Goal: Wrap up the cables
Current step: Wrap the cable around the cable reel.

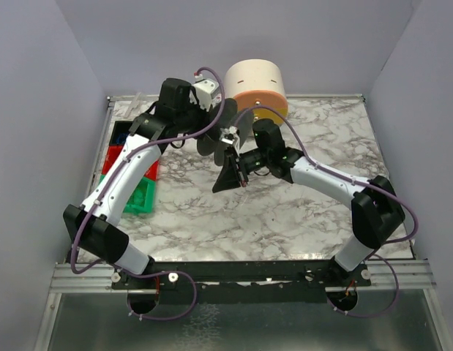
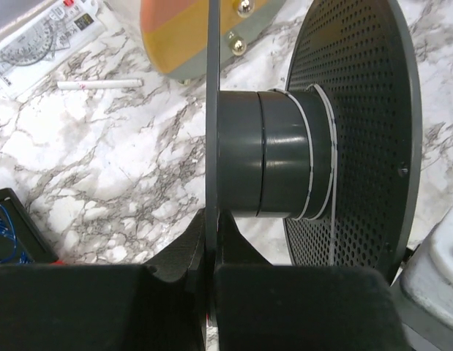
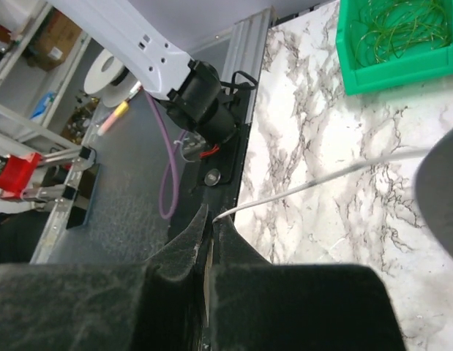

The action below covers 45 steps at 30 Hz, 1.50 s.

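The left gripper [image 2: 211,223] pinches the spool's [image 2: 274,153] flange, with cable [image 2: 312,168] turns on its hub, while the right gripper [image 3: 207,223] nips the cable's end, its far run lost behind a dark blur, probably the spool, over open table [image 3: 321,95].

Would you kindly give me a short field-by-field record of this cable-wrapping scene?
left gripper: shut on the thin flange of the spool
spool: dark grey, with a perforated far flange and a few pale turns on the hub
right gripper: shut on the cable
cable: thin and whitish, runs straight from the right gripper toward the spool
green bin: holds green wire, at the table's left side
table: marble pattern
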Each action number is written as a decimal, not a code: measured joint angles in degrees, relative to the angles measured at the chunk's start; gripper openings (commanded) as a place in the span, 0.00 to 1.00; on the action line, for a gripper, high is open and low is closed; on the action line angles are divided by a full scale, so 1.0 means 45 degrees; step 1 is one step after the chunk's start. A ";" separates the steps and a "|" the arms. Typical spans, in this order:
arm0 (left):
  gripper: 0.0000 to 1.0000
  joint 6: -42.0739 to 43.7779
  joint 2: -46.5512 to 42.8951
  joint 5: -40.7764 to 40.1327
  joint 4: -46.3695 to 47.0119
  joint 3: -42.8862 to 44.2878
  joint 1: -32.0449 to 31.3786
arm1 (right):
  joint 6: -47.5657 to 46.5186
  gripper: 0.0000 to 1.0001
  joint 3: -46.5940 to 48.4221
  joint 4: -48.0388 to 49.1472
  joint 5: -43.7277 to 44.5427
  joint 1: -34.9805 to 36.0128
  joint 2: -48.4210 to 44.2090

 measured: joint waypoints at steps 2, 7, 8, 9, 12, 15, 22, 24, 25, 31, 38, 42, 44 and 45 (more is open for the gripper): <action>0.00 -0.0165 0.0151 0.0311 -0.0170 0.0447 0.0262 | -0.0641 0.00 -0.0287 -0.0058 0.0141 0.0058 -0.0058; 0.00 -0.0709 0.0408 0.1209 -0.0398 0.1438 0.0903 | -0.1739 0.01 -0.1117 -0.0554 0.0593 0.0102 -0.0087; 0.00 -0.0811 0.0408 0.1336 -0.0389 0.1520 0.0976 | -0.1870 0.00 -0.1209 -0.0661 0.0627 0.0107 -0.0087; 0.00 -0.0928 0.0403 0.1496 -0.0364 0.1549 0.1044 | -0.1982 0.00 -0.1273 -0.0763 0.0641 0.0121 -0.0087; 0.00 -0.1316 0.0403 0.2059 -0.0228 0.1520 0.1311 | -0.2118 0.01 -0.1316 -0.0840 0.0636 0.0155 -0.0087; 0.00 -0.1690 0.0403 0.2705 -0.0073 0.1486 0.1671 | -0.2059 0.00 -0.1326 -0.0772 0.0607 0.0141 -0.0053; 0.00 -0.2259 0.0063 0.4046 0.0325 0.1253 0.2579 | 0.0170 0.00 -0.2618 0.1647 0.0083 -0.1326 0.0185; 0.00 -0.2351 -0.0233 0.4362 0.0568 0.1020 0.2671 | 0.0976 0.01 -0.3050 0.2331 0.0136 -0.1977 0.0257; 0.00 -0.2399 -0.0384 0.4522 0.0680 0.0903 0.2691 | 0.1316 0.01 -0.3240 0.2599 0.0248 -0.2302 0.0262; 0.00 -0.2482 -0.0918 0.5600 0.1122 0.0466 0.2686 | 0.2968 0.00 -0.3614 0.3599 0.1749 -0.3526 0.0262; 0.00 -0.2458 -0.0942 0.6373 0.1307 -0.0204 0.2691 | 0.3580 0.00 -0.3517 0.3667 0.4012 -0.4080 0.0257; 0.00 -0.2351 -0.0947 0.6567 0.1302 -0.0554 0.2686 | 0.3638 0.01 -0.3118 0.3478 0.5654 -0.4167 0.0175; 0.00 -0.2205 -0.0991 0.6557 0.1273 -0.0641 0.2686 | 0.3623 0.01 -0.2837 0.3468 0.6256 -0.4265 0.0102; 0.00 -0.2152 -0.1039 0.6552 0.1248 -0.0675 0.2686 | 0.3619 0.01 -0.2681 0.3468 0.6407 -0.4367 0.0063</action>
